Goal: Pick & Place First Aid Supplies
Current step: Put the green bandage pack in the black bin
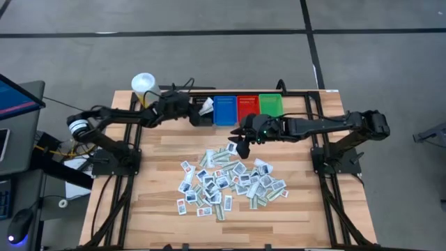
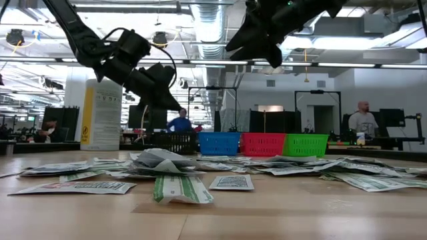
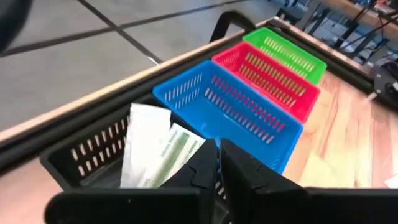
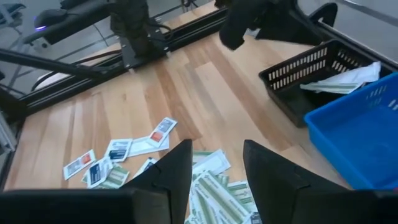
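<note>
- Black plastic mesh bin point(image 3: 93, 149) is seen directly under the left gripper point(image 3: 219, 163), whose two dark fingers are pressed together with nothing caught between them.
- Two pale flat packets point(image 3: 155, 149), one white and one with green stripes, are seen lying inside that black bin, just ahead of the left fingertips and apart from them.
- Beyond the left claw, on the side away from the black bin, a blue slotted plastic bin point(image 3: 230, 106), then a red slotted plastic bin point(image 3: 267, 74), then a green slotted plastic bin point(image 3: 289, 53) are lined up touching in a row.
- Spread jaws are shown on the right gripper point(image 4: 216, 163); nothing is held between its fingers, and it is raised above the light wooden slatted table point(image 1: 160, 146).
- Below and just past the right claw, the heap of small flat first aid packets point(image 1: 230, 180), white and pale blue with blue, red or dark marks, is scattered across the table's middle.
- Near the left arm's far side, a white cylindrical tub with a yellow label point(image 2: 101, 115) is seen standing upright at the table's corner.
</note>
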